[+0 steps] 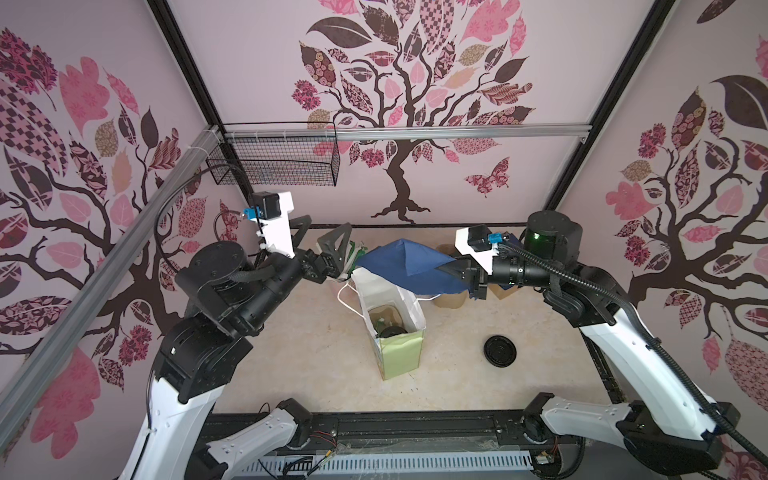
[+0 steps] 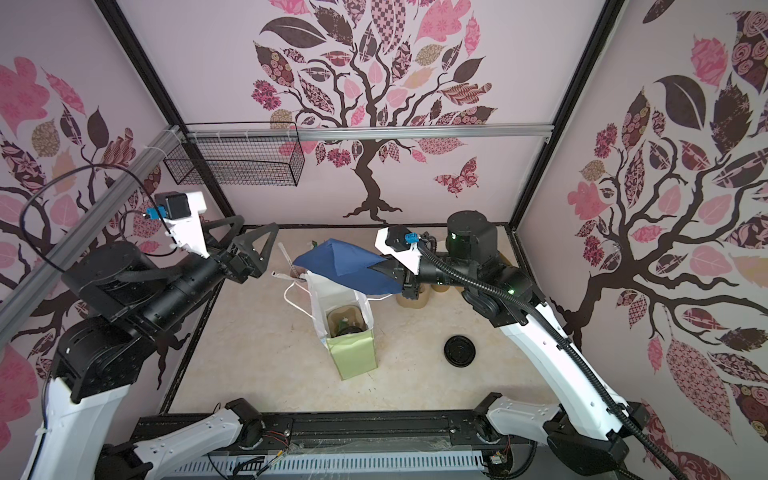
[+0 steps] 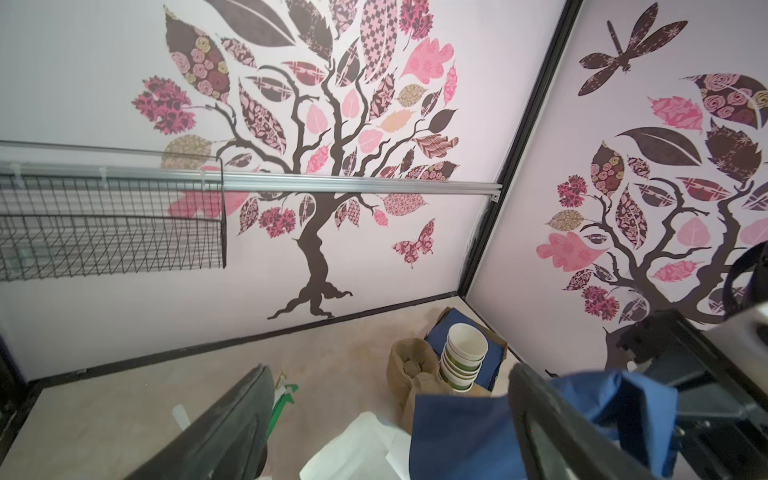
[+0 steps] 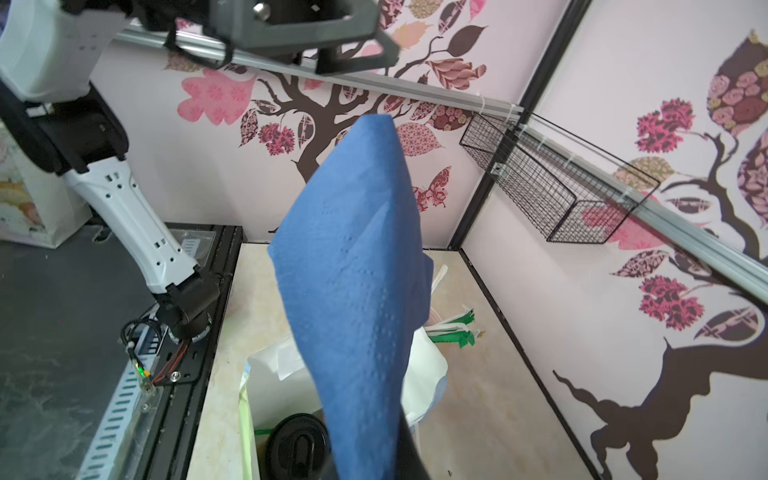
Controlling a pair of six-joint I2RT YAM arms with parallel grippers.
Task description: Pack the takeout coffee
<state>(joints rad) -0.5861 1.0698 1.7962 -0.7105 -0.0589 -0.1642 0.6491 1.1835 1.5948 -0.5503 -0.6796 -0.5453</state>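
Closest to me, both arms rise from the front rail with elbows bent and forearms reaching in toward the middle. On the table (image 1: 291, 332) the loose black lid (image 1: 500, 351) lies flat, well to the right of the paper bag (image 1: 401, 357). The bag stands upright and open, and the takeout coffee (image 1: 390, 331) sits at its bottom, lid up (the right wrist view shows it plainly). Over the bag's far rim the right gripper (image 1: 451, 268) points left with its wrist about level, jaws pinched on a blue paper napkin (image 1: 409, 266). The left gripper (image 1: 330, 232) faces it near the napkin's free end, fingers spread wide and holding nothing. Farther back stands a stack of lidless cups (image 3: 463, 357), and a wire basket (image 1: 274, 160) hangs on the rear wall.
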